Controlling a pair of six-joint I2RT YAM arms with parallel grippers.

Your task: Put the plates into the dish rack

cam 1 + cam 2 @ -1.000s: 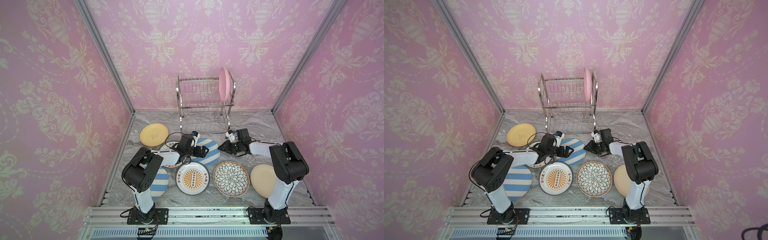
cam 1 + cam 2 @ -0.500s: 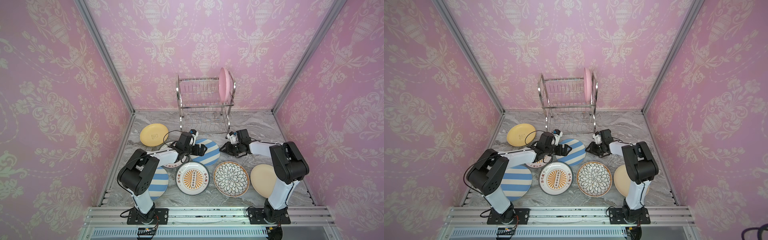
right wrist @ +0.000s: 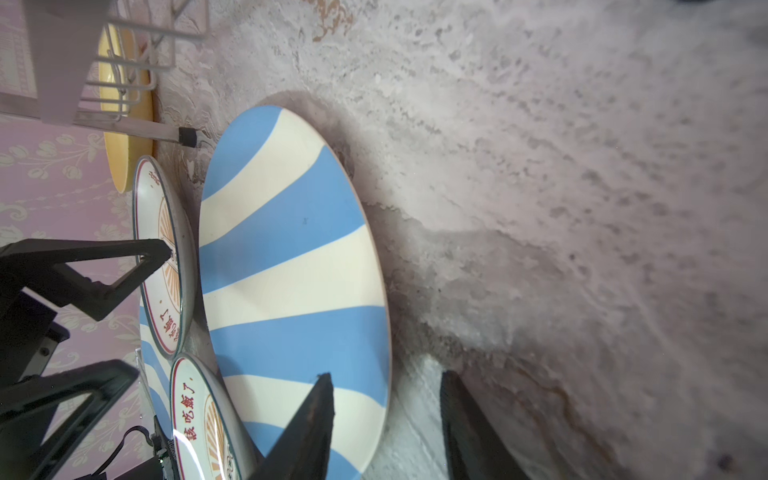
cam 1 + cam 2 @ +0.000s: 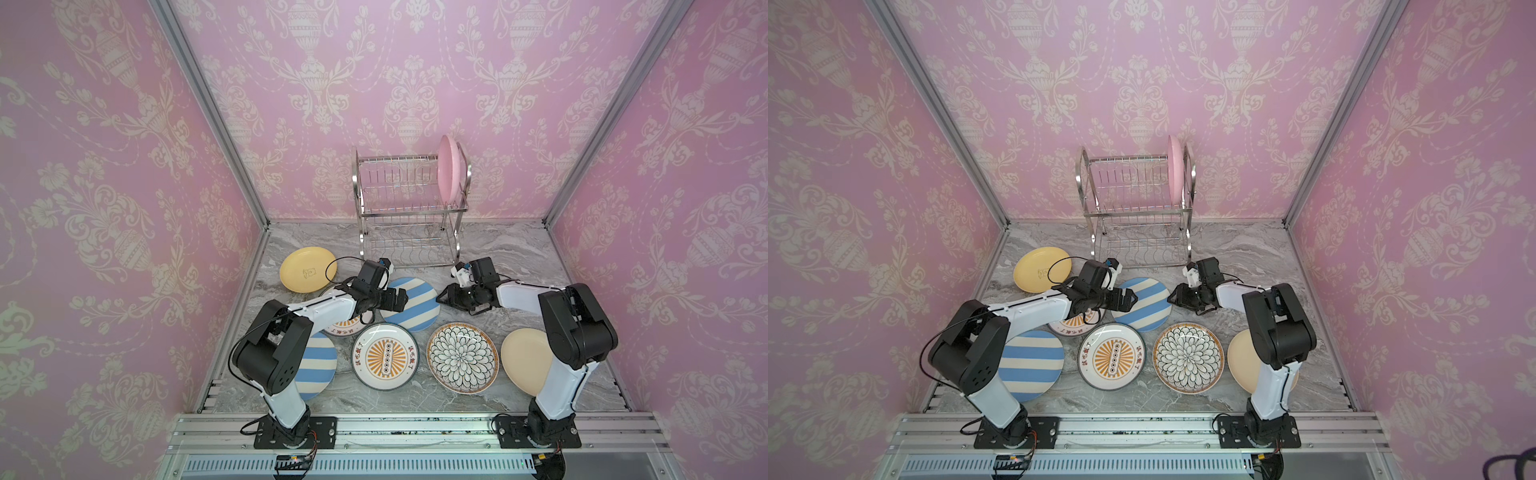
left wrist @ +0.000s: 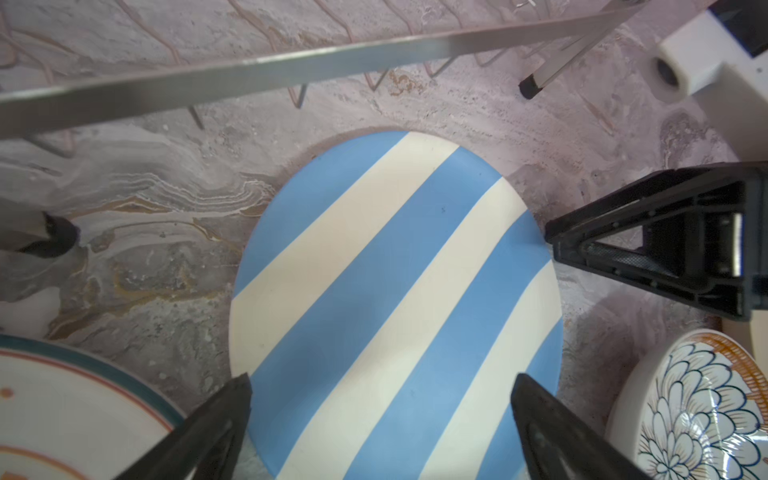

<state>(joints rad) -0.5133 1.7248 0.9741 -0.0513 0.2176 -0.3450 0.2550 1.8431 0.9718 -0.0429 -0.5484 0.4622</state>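
High behind my left fingers (image 4: 398, 300) and right fingers (image 4: 446, 296), both top views look steeply down on the whole marble floor (image 4: 519, 249). My wrist cameras ride close, facing each other, sharing the striped plate (image 5: 395, 299) at those fingers.

**Right jaws spreading, left elbow swinging out**

The right gripper (image 4: 443, 296) is opening wider than a second ago at the right edge of the far striped plate (image 4: 415, 307). In the right wrist view its fingers (image 3: 316, 419) are now standing apart, one lying over the plate's rim and the other over the bare table (image 3: 582, 208). The left arm (image 4: 270, 353) is swinging its elbow leftward and drawing it closer to the front rail (image 4: 415, 428).
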